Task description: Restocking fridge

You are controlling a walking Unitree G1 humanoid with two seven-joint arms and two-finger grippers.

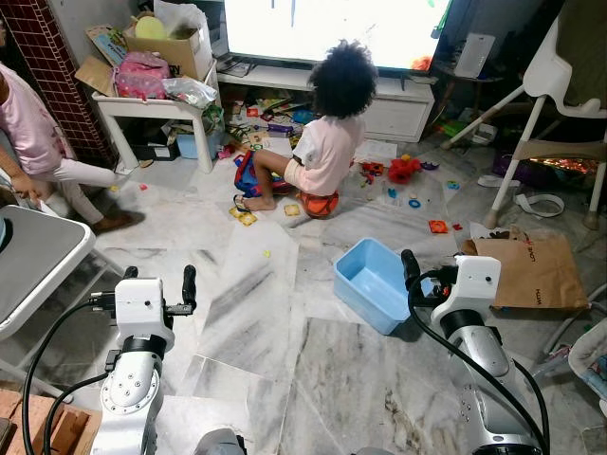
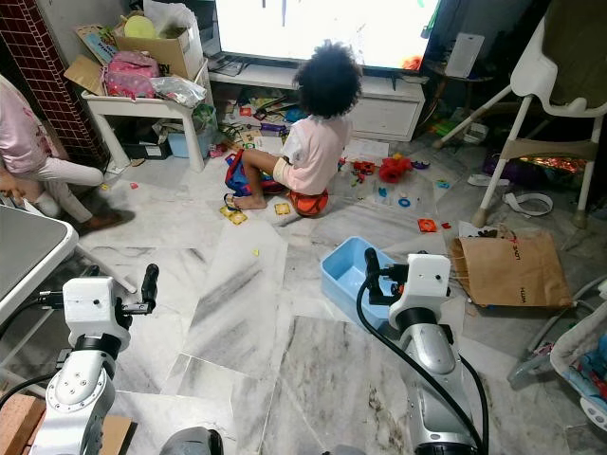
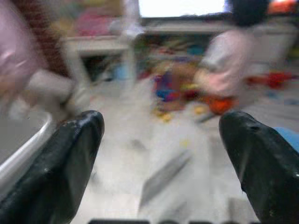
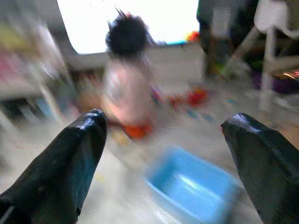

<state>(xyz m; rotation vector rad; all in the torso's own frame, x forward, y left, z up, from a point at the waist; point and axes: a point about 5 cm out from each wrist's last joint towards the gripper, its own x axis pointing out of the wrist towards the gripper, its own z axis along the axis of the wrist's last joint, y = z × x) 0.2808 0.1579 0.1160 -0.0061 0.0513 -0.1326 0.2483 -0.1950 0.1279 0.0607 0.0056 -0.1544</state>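
Here, the left gripper (image 3: 159, 158) was held out low over the marble floor (image 1: 285, 360). Its two black fingers (image 3: 70, 158) were spread wide apart, and nothing was between them. The right gripper (image 4: 163, 163) was out in front too, just as wide open and holding nothing. It hung right beside the near edge of a blue tub (image 1: 373, 282) that lay on the floor.

Between the two arms there was a wide bare strip of floor going forward. Past that strip a child (image 1: 322, 142) sat on the floor with toys (image 1: 403, 171) scattered all around, in front of a bright screen (image 1: 332, 28) on a low white cabinet (image 1: 398, 109). On the robot's left, the rim of a grey surface (image 1: 38, 265) came close to the left arm. Farther back on that side, a person in pink (image 1: 38, 142) sat near a small white table (image 1: 156, 109) piled with a box and bags. On the robot's right, a brown paper bag (image 1: 531, 270) lay flat just past the right arm, and a white high chair (image 1: 560, 95) stood behind it.

The head views were sharp and showed both arms. The wrist views were blurry; the right one showed the blue tub just ahead of its fingers. I could not see a fridge or any food to put in it.
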